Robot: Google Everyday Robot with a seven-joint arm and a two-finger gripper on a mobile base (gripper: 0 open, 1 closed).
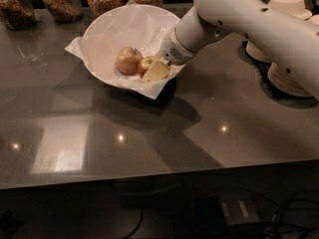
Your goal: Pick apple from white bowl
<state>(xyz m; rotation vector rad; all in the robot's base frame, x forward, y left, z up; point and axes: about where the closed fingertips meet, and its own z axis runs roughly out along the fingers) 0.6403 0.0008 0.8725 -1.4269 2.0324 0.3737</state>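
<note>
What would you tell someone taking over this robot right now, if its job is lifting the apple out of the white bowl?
Gripper: down inside the wide white paper-lined bowl, at its right side, against the small red-orange apple. Whether it holds the apple cannot be told.
Things: the apple lies in the bowl, with a paler yellow-tan apple to its left. The bowl sits on the dark table.
Done: the gripper is at the apple.
Left: secure the grasp and lift the red-orange apple clear of the bowl, leaving the paler one.
</note>
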